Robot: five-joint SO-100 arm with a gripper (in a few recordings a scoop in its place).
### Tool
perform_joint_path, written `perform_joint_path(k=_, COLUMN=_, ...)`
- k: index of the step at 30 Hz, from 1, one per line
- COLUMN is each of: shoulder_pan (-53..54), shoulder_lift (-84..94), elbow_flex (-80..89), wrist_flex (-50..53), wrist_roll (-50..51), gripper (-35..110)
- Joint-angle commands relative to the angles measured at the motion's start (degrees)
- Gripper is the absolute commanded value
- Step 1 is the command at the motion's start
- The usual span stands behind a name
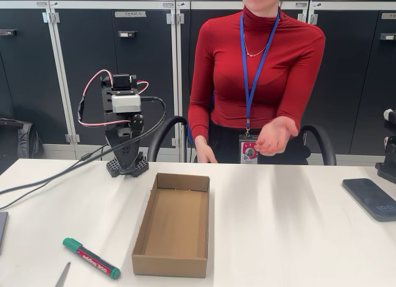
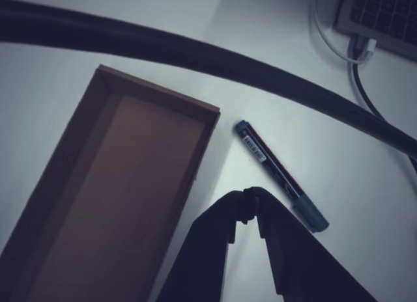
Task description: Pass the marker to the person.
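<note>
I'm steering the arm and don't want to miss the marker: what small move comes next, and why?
Probably open the gripper and shift it sideways over the marker. The wrist view shows the fingertips together, holding nothing, with the marker flat on the table beside the cardboard box. The person's hand is held out, palm up.

— Where's the black, cable-wrapped robot arm [image 1: 125,123]?
— Left of centre in the fixed view, folded upright.
— Its gripper [image 2: 247,207]?
— Bottom centre of the wrist view, dark fingertips touching, holding nothing.
</note>
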Motion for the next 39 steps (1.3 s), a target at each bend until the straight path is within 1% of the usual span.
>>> perform_joint_path(k=1, shoulder_pan=3.16, shoulder_lift=0.18, elbow_flex=-4.04, wrist_flex=2.55, wrist_roll=-7.03, gripper=-5)
perform_joint_path(k=4, shoulder_pan=6.50, shoulder_lift=-0.09, elbow_flex=-4.48, wrist_flex=3.60, wrist_roll=-11.16, gripper=-5)
perform_joint_path(k=8, shoulder_pan=9.32, shoulder_lift=-1.23, elbow_flex=-1.76, wrist_flex=0.62, wrist_roll=-14.68, gripper=-5)
perform_joint_path(k=11, shoulder_pan=10.11, shoulder_lift=-3.08, elbow_flex=0.79, wrist_flex=-2.72, wrist_roll=-15.29, gripper=-5)
perform_joint_path(k=18, shoulder_pan=10.02, shoulder_lift=-8.35, elbow_flex=1.23, wrist_flex=-3.60, wrist_roll=-16.17, gripper=-2)
perform_joint_path(k=22, shoulder_pan=9.23, shoulder_lift=-9.67, elbow_flex=3.16, wrist_flex=-5.45, wrist_roll=-16.00, gripper=6)
perform_joint_path(k=28, shoulder_pan=9.23, shoulder_lift=-10.55, elbow_flex=5.45, wrist_flex=-6.50, wrist_roll=-17.67, gripper=14)
perform_joint_path(k=39, shoulder_pan=11.87, shoulder_lift=-11.95, elbow_flex=10.02, wrist_flex=-6.59, wrist_roll=-24.17, gripper=19)
